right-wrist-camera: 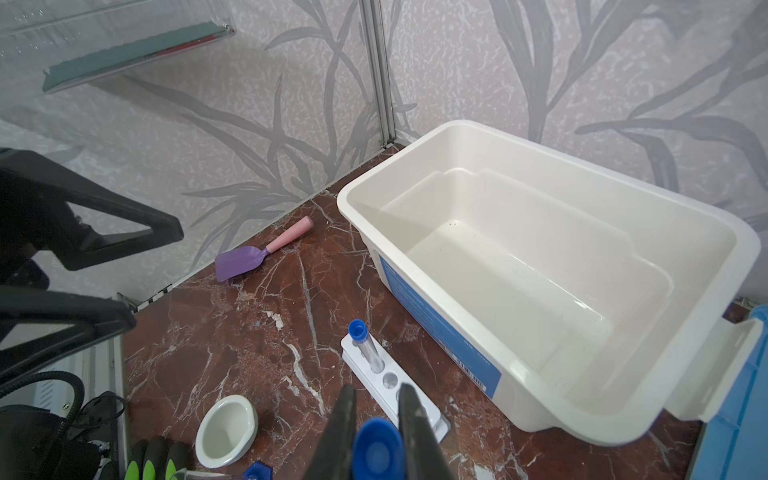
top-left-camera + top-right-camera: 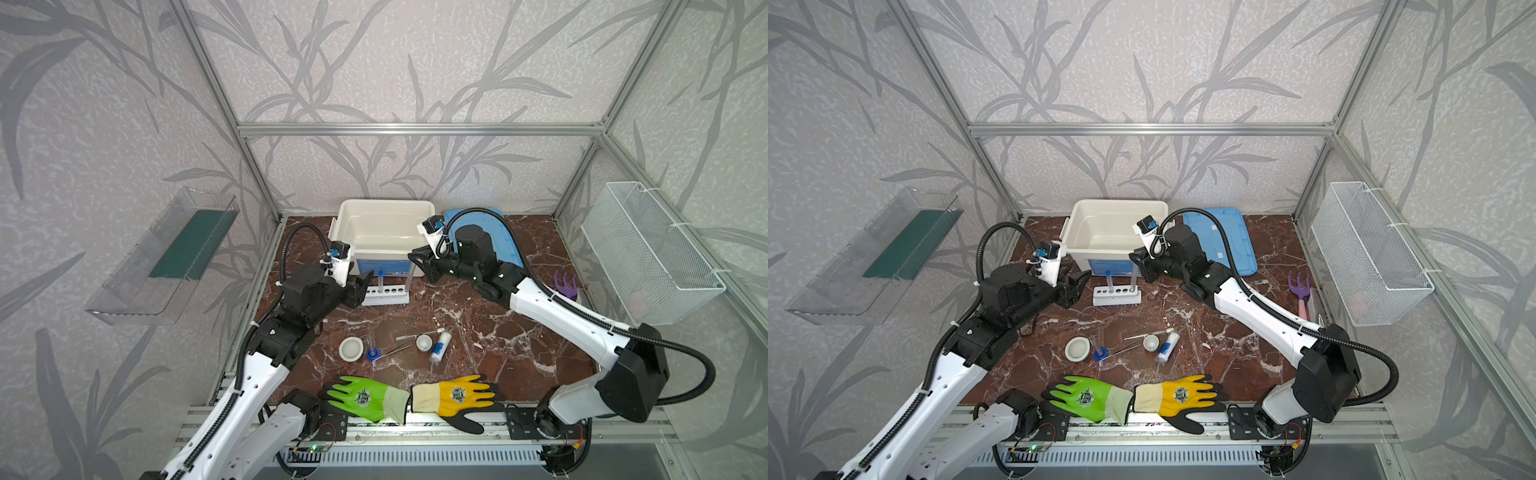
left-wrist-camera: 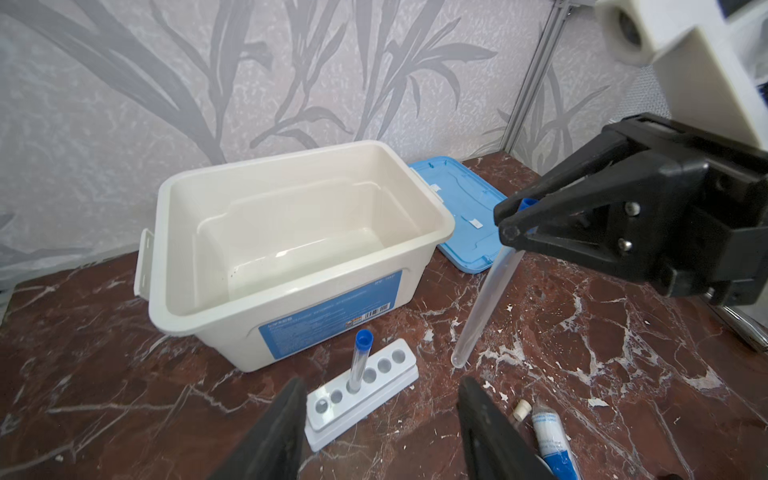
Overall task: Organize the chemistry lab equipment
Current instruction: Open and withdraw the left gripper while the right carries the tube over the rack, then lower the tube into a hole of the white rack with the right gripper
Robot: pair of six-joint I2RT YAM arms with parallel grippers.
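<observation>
The white six-hole rack (image 2: 384, 297) (image 3: 390, 365) stands in front of the bin with one blue-capped test tube (image 2: 380, 280) (image 1: 365, 345) upright in it. My right gripper (image 2: 415, 259) (image 1: 377, 390) is shut on a second test tube (image 3: 486, 307) just below its blue cap (image 1: 378, 453). That tube hangs tilted above the table by the rack's right end. My left gripper (image 2: 365, 282) (image 3: 382, 386) is open at the rack's left end, with nothing between its fingers. Nearer the front lie two white dishes (image 2: 351, 348) (image 2: 424, 343), tweezers (image 2: 399, 349), a blue-based cylinder (image 2: 372, 353) and a small bottle (image 2: 440, 345).
An open white bin (image 2: 345, 216) stands at the back, its blue lid (image 2: 505, 245) lying beside it. A green glove (image 2: 361, 397) and a yellow glove (image 2: 457, 399) lie at the front edge. A purple rake (image 2: 565, 284) and a purple shovel (image 1: 241, 259) rest near the walls.
</observation>
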